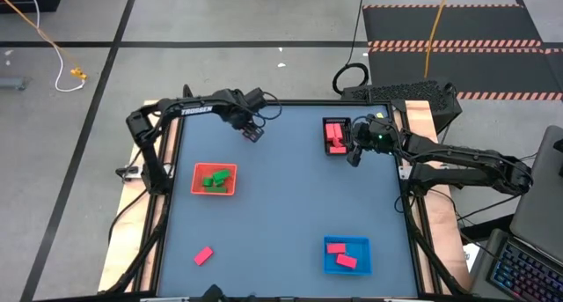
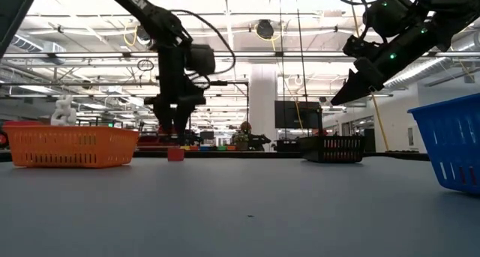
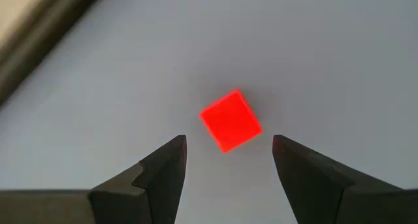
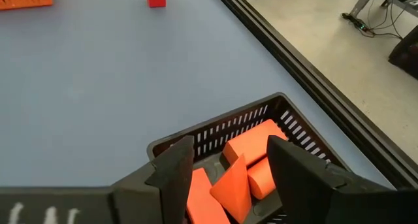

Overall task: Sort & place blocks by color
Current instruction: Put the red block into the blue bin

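The left gripper hangs open and empty directly above 1 red cube left of centre near the table's far edge, its edges diagonal to the jaws. The right gripper, open and empty, hovers over the black tray.

The high view is looking straight down on the whole table. The low view is looking level across it. Each wrist view is peering closely downward; both the left and low views are sharing the red cube.
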`<state>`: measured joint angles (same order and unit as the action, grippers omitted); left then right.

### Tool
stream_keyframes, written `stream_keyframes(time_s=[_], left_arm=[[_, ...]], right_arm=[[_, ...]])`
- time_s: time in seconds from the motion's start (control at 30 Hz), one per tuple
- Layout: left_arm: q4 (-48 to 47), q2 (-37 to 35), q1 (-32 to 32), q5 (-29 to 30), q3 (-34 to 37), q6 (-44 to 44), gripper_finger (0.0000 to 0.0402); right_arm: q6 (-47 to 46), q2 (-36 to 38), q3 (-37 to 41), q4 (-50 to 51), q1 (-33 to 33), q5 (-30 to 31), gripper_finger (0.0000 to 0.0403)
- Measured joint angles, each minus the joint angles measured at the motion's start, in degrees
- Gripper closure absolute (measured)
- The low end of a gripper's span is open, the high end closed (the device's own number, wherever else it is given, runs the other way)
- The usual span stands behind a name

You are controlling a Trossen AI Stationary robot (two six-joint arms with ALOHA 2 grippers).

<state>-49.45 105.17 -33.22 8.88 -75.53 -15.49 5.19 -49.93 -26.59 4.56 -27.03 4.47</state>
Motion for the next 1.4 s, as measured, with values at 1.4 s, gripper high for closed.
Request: stream_keyframes(time_s=[1.4], left_arm=[[9.1,8.4,-0.4,-1.3,0.0,5.3,0.0201]], right_arm=[[0.0,0.0,0.0,0.0,0.0,0.0,0.021]])
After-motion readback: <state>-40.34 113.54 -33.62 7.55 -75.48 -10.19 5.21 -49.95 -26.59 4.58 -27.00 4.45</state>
